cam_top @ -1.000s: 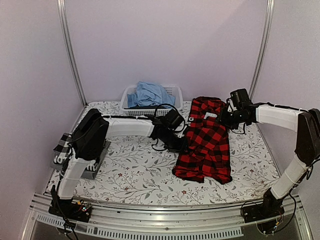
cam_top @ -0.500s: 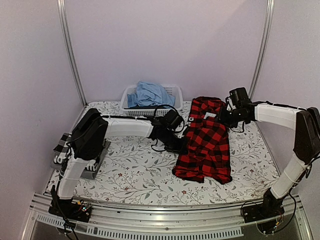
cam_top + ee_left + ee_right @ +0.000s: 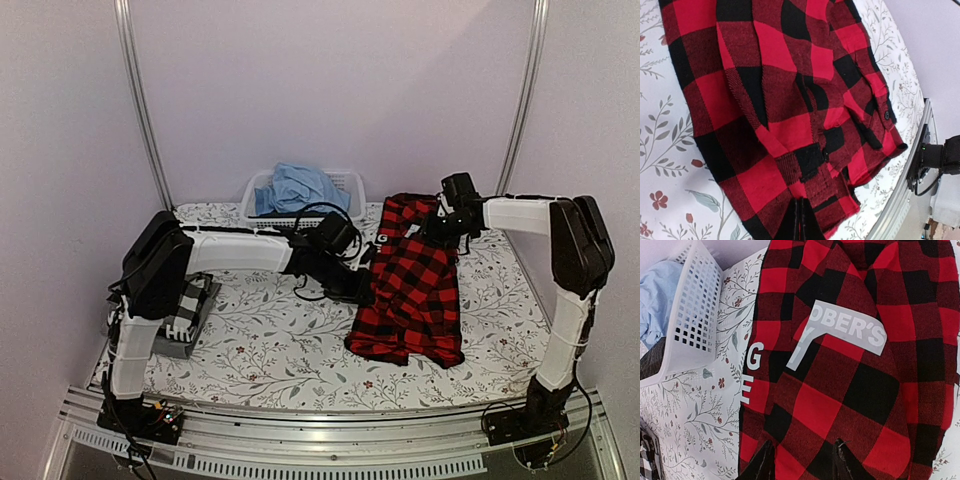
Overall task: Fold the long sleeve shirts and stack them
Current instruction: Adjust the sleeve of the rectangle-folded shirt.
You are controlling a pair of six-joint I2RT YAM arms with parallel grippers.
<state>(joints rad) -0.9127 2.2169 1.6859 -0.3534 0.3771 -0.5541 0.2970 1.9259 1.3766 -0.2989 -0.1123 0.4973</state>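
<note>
Top external view: a counter (image 3: 270,350) covered in white cloth printed with grey sprigs and small red flowers sits in a booth of pale lilac walls. Two metal poles (image 3: 140,100) rise at the back corners, and a ribbed aluminium rail (image 3: 320,425) runs along the near edge. A white lattice basket (image 3: 345,185) stands at the far edge, with light blue cloth (image 3: 295,188) heaped in it.

The red-and-black flannel (image 3: 415,290) lies right of centre, stretched from the far edge toward the near one. A black-and-white check shirt (image 3: 185,305) lies at the left edge, beside the left arm.

The right wrist view shows a grey patch (image 3: 847,327) on the flannel with white capitals "OBER'S". White letters "G" (image 3: 755,356) and "E" stand at the flannel's left border; what they are printed on is unclear.

The left claw (image 3: 358,290) has its fingers together at the flannel's left hem; whether cloth is caught cannot be told. The right claw (image 3: 432,232) has its fingers apart over the flannel's far end.
</note>
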